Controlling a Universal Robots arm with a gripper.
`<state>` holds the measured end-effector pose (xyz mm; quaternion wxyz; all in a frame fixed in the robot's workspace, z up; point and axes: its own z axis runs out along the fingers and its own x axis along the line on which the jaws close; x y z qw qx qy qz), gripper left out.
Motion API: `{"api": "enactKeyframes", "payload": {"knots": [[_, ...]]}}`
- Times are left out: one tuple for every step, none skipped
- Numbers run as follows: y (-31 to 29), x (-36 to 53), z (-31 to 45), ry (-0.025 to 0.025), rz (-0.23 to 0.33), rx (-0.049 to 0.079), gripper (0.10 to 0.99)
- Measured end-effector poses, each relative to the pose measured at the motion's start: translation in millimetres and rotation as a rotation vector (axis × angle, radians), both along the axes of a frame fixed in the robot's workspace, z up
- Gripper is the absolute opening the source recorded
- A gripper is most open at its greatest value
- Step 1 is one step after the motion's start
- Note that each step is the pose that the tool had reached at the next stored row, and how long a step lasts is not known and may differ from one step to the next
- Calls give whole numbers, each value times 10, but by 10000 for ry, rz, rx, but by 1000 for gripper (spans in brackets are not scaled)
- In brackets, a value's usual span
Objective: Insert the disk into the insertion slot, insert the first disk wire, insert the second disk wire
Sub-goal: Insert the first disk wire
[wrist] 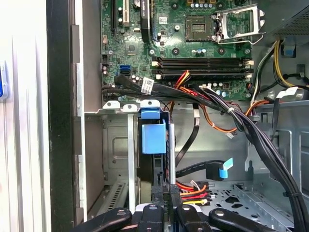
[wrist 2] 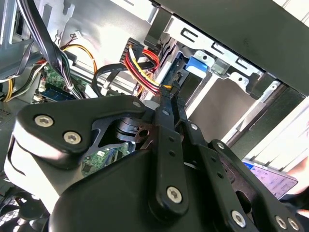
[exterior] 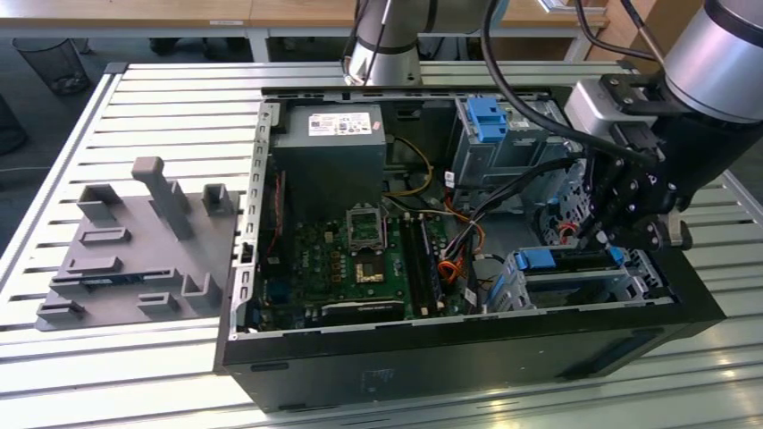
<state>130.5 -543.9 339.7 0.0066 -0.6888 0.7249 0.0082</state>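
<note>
With the disk (wrist: 154, 137) already seated in the insertion slot (wrist: 116, 145), I am on the first-wire step, my claw (wrist 2: 166, 94) clenched on what looks like the plug of the red-and-yellow disk wire (wrist 2: 140, 65), which must meet the disk's port squarely.

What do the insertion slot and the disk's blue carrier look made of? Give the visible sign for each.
In the first wrist view, the insertion slot looks like bare sheet metal, silver-grey with a dull sheen: thin folded walls with punched openings. The disk's carrier is probably moulded plastic: uniform bright blue, smooth, with softly rounded edges.
</note>
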Motion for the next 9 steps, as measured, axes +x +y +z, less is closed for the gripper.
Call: {"api": "enactKeyframes", "payload": {"knots": [[-4,0,-1,0,0,0,169],[-10,0,-3,0,0,0,169],[-17,0,-5,0,0,4,169],[-23,0,-8,0,0,8,169],[-28,0,-10,0,0,11,169],[-31,0,-12,0,0,11,169],[-31,0,-12,0,0,10,169],[-32,0,-12,0,0,9,169],[-33,0,-14,-3,0,12,169]]}}
